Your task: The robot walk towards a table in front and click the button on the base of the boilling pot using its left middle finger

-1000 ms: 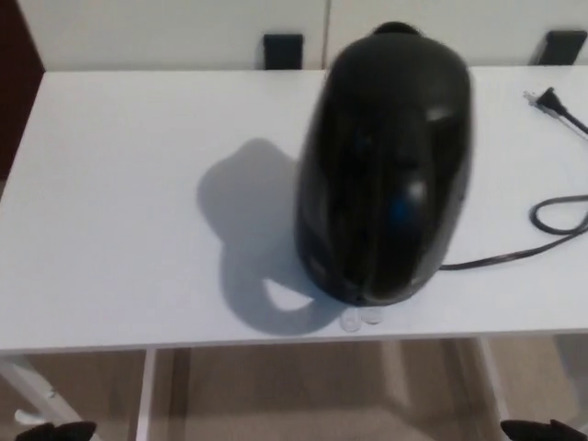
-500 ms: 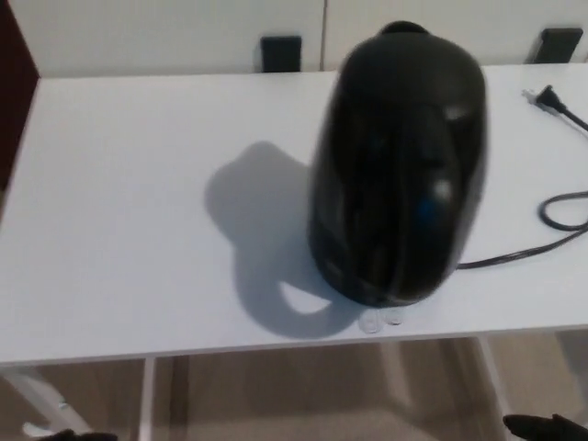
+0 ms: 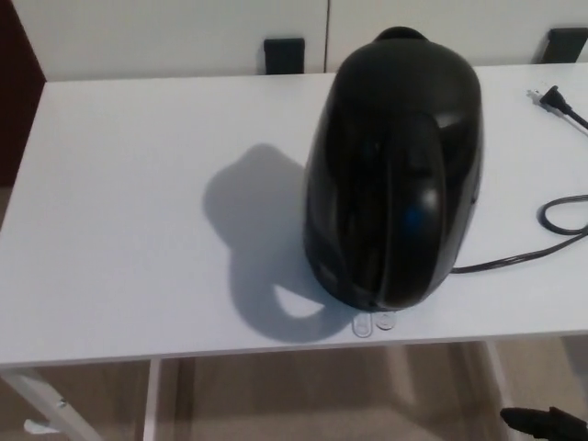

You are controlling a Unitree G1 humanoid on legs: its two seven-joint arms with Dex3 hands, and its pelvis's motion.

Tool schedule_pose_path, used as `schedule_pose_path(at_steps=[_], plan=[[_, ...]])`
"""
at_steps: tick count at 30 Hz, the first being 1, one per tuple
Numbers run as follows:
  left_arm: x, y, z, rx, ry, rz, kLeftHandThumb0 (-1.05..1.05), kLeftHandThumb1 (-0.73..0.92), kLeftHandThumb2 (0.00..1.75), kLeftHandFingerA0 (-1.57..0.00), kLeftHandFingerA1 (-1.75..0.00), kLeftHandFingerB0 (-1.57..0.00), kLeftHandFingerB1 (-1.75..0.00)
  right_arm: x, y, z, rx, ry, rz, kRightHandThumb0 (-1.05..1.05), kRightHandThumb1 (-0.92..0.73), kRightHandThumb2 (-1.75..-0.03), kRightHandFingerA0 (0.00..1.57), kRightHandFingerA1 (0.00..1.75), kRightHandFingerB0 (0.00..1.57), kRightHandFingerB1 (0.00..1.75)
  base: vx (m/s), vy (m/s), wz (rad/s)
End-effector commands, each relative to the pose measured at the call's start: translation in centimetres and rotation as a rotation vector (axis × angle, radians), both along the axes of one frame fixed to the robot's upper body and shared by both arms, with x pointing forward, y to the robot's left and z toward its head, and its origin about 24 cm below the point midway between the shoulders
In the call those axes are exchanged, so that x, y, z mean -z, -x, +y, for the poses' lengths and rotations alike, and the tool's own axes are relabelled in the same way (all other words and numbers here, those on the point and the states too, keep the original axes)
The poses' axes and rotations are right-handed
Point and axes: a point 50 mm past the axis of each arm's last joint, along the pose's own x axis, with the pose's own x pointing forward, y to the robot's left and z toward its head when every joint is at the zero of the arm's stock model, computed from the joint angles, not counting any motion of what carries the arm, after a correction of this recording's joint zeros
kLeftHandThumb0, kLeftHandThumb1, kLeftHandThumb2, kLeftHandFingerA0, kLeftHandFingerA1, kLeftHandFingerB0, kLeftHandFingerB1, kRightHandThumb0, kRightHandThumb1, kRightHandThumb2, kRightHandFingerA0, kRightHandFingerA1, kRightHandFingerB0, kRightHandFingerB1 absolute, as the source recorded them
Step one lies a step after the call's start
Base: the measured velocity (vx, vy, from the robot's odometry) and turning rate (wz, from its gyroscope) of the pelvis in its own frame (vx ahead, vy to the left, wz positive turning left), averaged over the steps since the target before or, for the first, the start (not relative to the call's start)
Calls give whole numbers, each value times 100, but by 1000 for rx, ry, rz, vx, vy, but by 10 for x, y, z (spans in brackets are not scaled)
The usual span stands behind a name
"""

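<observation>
A glossy black boiling pot (image 3: 393,170) stands on the white table (image 3: 138,230), right of centre, with its handle facing me. Two small clear buttons (image 3: 373,322) stick out of its base at the near side, close to the table's front edge. A blue glint shows on the handle. At the bottom right corner, below the table edge, a bit of my right hand (image 3: 544,423) shows as a dark shape; its fingers cannot be made out. My left hand does not show.
The black power cord (image 3: 551,230) loops across the table's right side, its plug (image 3: 549,99) lying unplugged near the back right. Two small black brackets sit against the white panel behind the far edge. White table legs (image 3: 50,409) stand at the lower left.
The whole picture has shifted slightly as the camera moved; the pot and the table keep their places. The dark trace at the bottom left has gone out of view.
</observation>
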Motion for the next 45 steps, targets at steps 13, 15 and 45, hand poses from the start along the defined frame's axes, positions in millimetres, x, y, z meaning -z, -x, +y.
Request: schedule_pose_path(at_steps=[13,15,45], plan=[[-37,31,-98,535,-2,-239,-44,49,56,-33,-37,-29,-31,-7,-17,-2,-45,53,-11,-12,-48,-55,68,55,59,50,0,0,0],[-47,35,-115,615,4,-292,-46,50,56,-34,-38,-29,-30,-7,-17,-1,-49,55,-8,-12,-48,-55,68,55,59,50,0,0,0],[-96,-46,-180,1185,-522,-1134,-80,83,65,-24,-31,-22,-29,-4,-11,-4,-92,83,82,-22,-50,-54,63,53,56,47,0,0,0]])
